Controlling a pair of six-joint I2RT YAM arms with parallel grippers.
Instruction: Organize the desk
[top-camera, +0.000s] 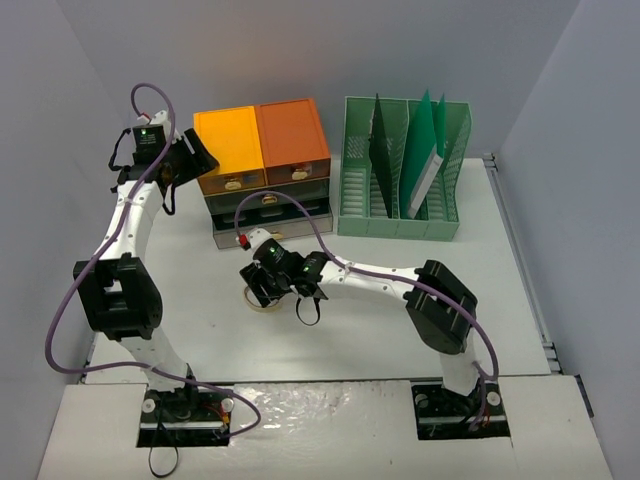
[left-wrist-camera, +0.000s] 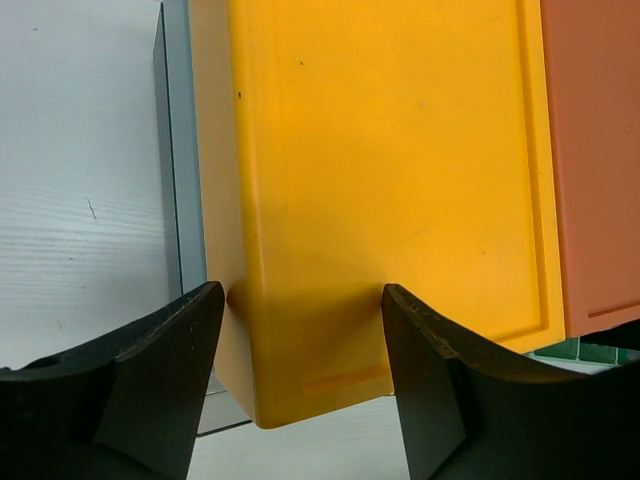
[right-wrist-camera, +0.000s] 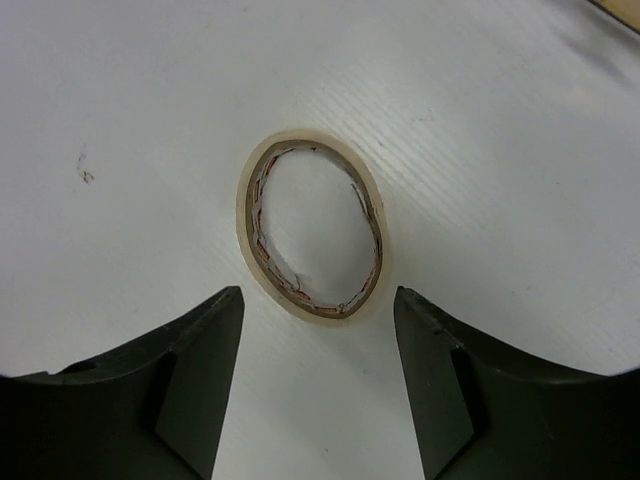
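The off-white desk (top-camera: 330, 345) holds a thin cream roll of tape (top-camera: 262, 303) lying flat left of the middle. My right gripper (top-camera: 268, 288) hovers just above it, open and empty. In the right wrist view the tape ring (right-wrist-camera: 244, 215) lies on the desk (right-wrist-camera: 120, 100) just beyond my open gripper (right-wrist-camera: 318, 330). My left gripper (top-camera: 200, 158) is open at the left end of the yellow drawer top (top-camera: 230, 140). In the left wrist view its open gripper (left-wrist-camera: 300, 330) straddles the near corner of that yellow top (left-wrist-camera: 380, 180) without holding it.
A drawer unit with a yellow and an orange top (top-camera: 293, 130) over grey drawers stands at the back centre. A green slotted file rack (top-camera: 400, 215) with upright folders stands to its right. Grey walls close in on both sides.
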